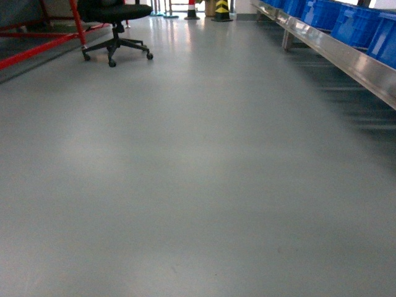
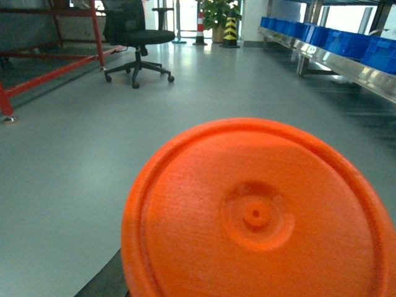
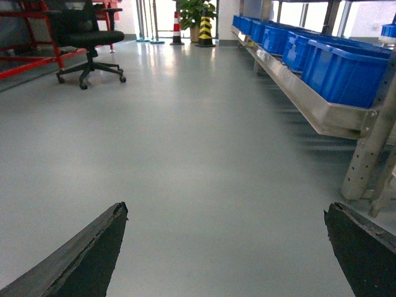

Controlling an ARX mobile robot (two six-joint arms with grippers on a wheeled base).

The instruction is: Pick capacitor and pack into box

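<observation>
Right gripper (image 3: 226, 247) jaws stand wide apart over glossy grey floor (image 3: 204, 142); left gripper holds a rimmed orange plastic disc (image 2: 260, 216).

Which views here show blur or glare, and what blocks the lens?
Head view: the blue bins and metal rail at right are smeared, and the floor shows pale glare far off. Left wrist view: an orange disc close up fills the lower frame. Right wrist view: sharp, with the right gripper fingers dark at both lower corners.
</observation>
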